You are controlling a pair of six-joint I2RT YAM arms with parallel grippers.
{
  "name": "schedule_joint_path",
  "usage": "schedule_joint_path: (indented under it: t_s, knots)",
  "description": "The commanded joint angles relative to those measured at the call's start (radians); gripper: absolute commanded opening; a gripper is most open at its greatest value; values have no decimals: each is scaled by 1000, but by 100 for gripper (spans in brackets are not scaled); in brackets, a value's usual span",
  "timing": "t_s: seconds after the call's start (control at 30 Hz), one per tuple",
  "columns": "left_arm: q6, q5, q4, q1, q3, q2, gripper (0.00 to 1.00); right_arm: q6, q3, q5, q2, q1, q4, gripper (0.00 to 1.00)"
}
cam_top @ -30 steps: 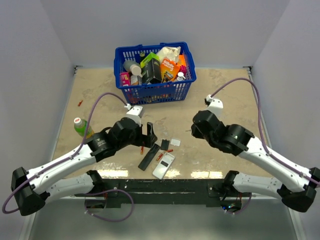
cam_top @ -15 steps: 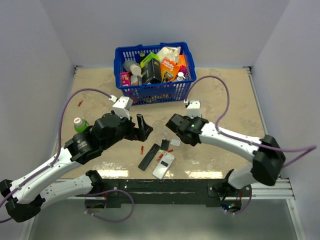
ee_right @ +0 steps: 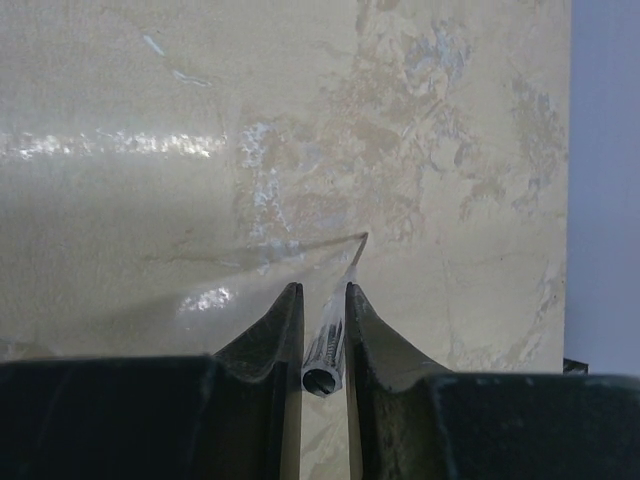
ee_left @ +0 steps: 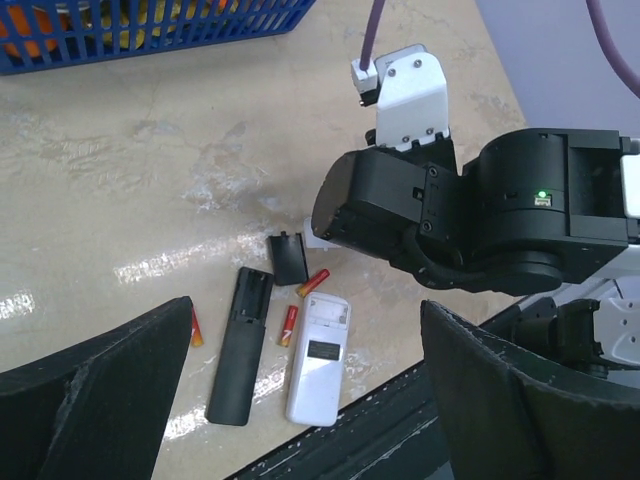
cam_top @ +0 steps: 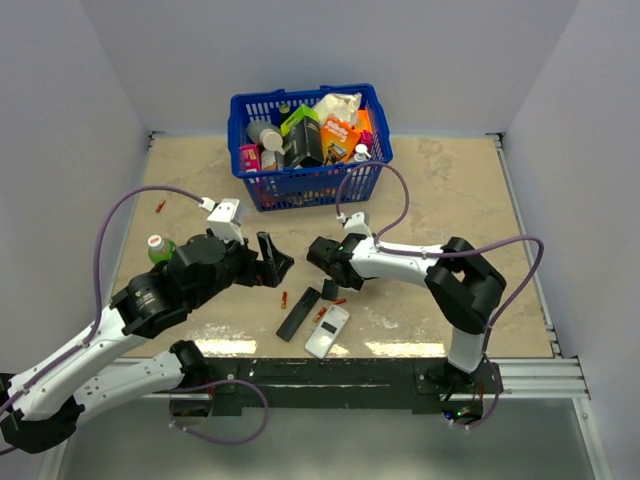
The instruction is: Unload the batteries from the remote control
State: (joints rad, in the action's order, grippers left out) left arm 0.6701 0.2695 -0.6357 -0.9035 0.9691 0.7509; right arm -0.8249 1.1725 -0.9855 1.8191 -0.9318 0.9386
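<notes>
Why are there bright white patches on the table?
Probably lamp glare off the glossy table: top view, two patches near the front edge; left wrist view, a streak near the black remote; right wrist view, a band beyond the right hand, shut on a thin clear stick.

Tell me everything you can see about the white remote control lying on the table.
The white remote is a slim, rounded bar that looks like plastic. It lies flat and slightly askew on the marbled table, close to the edge where the arms are mounted. A grey rectangular patch shows at its middle. Nothing grips it. A black remote lies alongside, with a small red battery between them.
</notes>
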Motion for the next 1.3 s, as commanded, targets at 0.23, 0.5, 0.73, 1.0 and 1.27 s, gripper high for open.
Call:
schedule_joint_path:
  t_s: [0.23, 0.5, 0.73, 1.0, 1.27]
  knots:
    - [33, 14, -7, 6, 16, -7, 100, 69, 122, 191, 224, 85, -175, 12]
    - [42, 23, -13, 6, 8, -7, 100, 110, 214, 235, 304, 99, -199, 26]
    - [34, 31, -16, 6, 25, -4, 100, 173, 150, 384, 145, 125, -305, 38]
    - [25, 24, -18, 6, 28, 1, 100, 176, 145, 373, -79, 129, -228, 43]
    - [-20, 7, 21, 6, 34, -28, 100, 217, -2, 565, -558, 128, -257, 99]
